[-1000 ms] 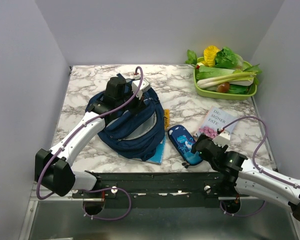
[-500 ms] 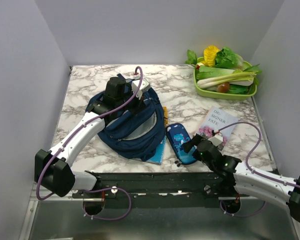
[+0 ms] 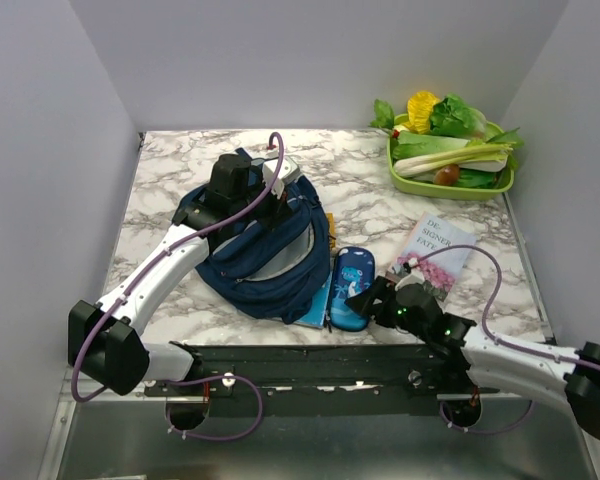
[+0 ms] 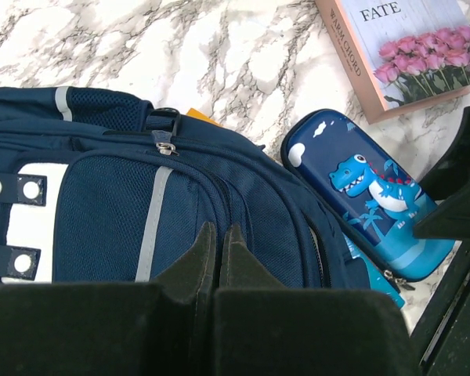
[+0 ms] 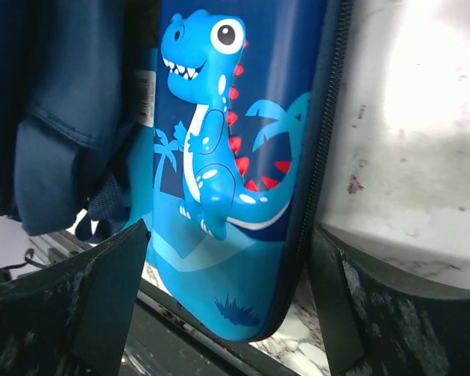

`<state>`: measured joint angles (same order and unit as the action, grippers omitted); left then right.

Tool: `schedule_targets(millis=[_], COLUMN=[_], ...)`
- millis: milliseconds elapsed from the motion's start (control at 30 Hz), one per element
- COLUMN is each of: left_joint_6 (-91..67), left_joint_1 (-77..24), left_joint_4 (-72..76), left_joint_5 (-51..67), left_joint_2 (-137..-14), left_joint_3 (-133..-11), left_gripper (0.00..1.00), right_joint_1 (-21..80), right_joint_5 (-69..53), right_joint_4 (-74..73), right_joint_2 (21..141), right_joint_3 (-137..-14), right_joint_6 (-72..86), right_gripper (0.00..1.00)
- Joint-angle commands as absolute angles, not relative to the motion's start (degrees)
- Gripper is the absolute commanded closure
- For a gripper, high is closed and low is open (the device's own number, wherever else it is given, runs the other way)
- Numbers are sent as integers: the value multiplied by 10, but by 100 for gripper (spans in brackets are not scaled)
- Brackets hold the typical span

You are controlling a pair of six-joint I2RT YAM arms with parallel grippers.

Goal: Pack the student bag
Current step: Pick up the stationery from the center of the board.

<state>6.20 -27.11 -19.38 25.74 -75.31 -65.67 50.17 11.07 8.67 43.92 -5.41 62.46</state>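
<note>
The right fingers (image 5: pixel 102 301), spread open astride the dinosaur pencil case (image 3: pixel 348 288), have slid it along the surface's (image 3: pixel 380 200) near edge against the student bag (image 3: pixel 265 250) lying left of centre, the left fingers (image 4: pixel 194 260) closed at its top; packing the case seems next.

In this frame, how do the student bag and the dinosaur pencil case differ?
The student bag is far bigger than the pencil case. The bag is soft, slumped fabric with a grey stripe; the case is a smooth shell printed with a dinosaur. The right hand straddles the case, jaws apart; the shut left hand is over the bag. Both are blue and have zips.
</note>
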Motion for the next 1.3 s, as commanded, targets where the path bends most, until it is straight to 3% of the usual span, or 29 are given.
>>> schedule_targets(millis=[0, 333, 900, 1000, 1033, 1067, 1267], left_joint_6=[54, 61, 50, 47, 47, 46, 42], left_joint_1=[-279, -279, -279, -279, -279, -279, -279], left_joint_4=[-161, -160, -152, -150, -150, -150, -146], left_joint_5=[294, 297, 300, 300, 301, 301, 300], left_joint_2=[-729, -722, -721, -719, -719, -719, -717], left_joint_3=[-683, -670, -665, -664, -664, -664, -662], left_gripper=[100, 100, 100, 100, 100, 100, 100], right_joint_1=[503, 504, 504, 503, 504, 503, 503], right_joint_5=[52, 80, 112, 126, 131, 135, 167], right_joint_4=[200, 252, 228, 229, 227, 212, 90], right_joint_2=[541, 505, 700, 696, 686, 675, 512], right_joint_3=[-103, -142, -186, -196, -199, -200, -202], right_joint_6=[583, 504, 497, 484, 482, 479, 461], right_gripper=[13, 28, 21, 35, 46, 50, 65])
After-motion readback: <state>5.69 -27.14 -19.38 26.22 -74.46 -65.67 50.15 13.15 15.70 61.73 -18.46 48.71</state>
